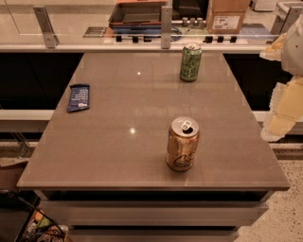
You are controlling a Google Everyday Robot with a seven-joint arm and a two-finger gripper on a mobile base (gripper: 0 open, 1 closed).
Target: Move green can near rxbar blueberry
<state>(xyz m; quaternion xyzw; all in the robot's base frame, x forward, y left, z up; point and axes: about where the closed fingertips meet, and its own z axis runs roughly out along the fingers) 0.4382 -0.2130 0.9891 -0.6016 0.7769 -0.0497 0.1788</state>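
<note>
The green can stands upright near the far edge of the grey table, right of centre. The rxbar blueberry lies flat near the table's left edge, far from the can. My gripper shows as a white and pale-yellow shape at the right edge of the view, beyond the table's right side. It is well right of the green can and holds nothing that I can see.
An orange-gold can with an open top stands upright near the table's front, right of centre. A glass barrier with metal posts runs along the far edge. A cardboard box and a tray sit behind it.
</note>
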